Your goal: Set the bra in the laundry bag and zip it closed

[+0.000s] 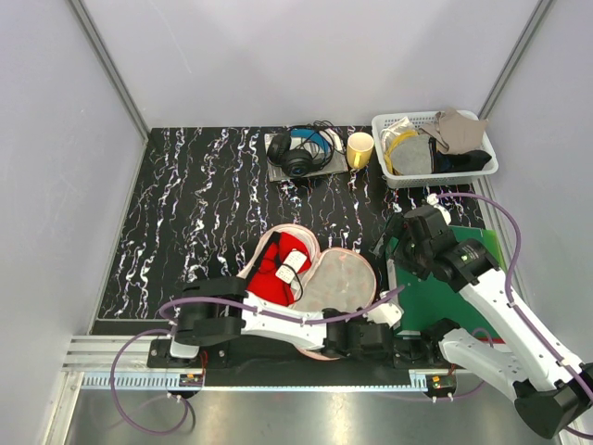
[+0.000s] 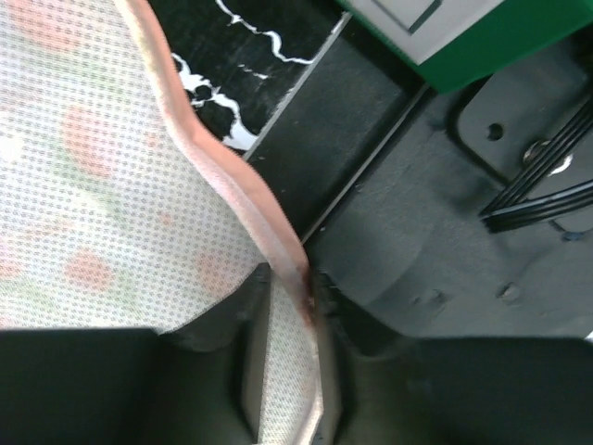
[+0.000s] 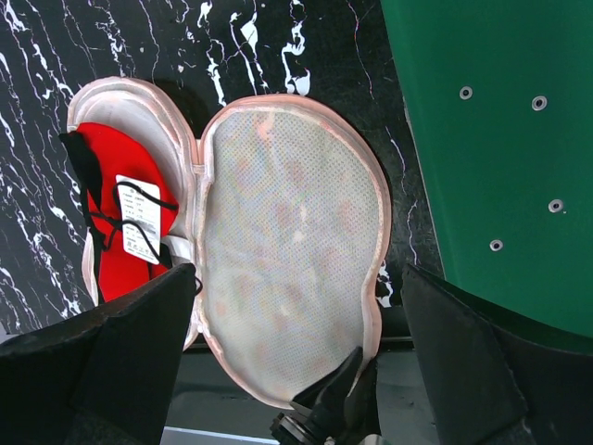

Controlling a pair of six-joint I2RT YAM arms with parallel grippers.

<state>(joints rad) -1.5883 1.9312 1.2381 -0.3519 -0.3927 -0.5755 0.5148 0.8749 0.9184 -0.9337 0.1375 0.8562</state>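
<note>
At the near edge of the surface (image 1: 204, 213), the left arm lies low across the front. Its pincer (image 2: 310, 324) is closed on the pink zipper edging of the laundry bag (image 3: 287, 232), at the near rim of the lobe on the right arm's side. The left wrist view shows the edging running straight into the narrow gap between the jaws. This hold most likely serves to lift this lobe of the soft pouch and fold it over onto the other lobe.

The bag lies open like a book, with the pale mesh inside facing up. The red bra (image 3: 130, 153) already sits in the lobe on the left arm's side, its black straps and white label on top. From this, the placing looks done, while the folding and zipping are not.

Just beyond the bag and to the right, the right pincer (image 3: 298, 315) hangs above it with its jaws spread wide and holding nothing. It looks down on both lobes and seems poised to reach for the free lobe or the zip pull. A green mat (image 1: 435, 306) lies under that arm.

Along the far edge, well apart from the work, are black headphones (image 1: 301, 153), a yellow cup (image 1: 359, 148) and a white basket (image 1: 435, 178) of cloths.
</note>
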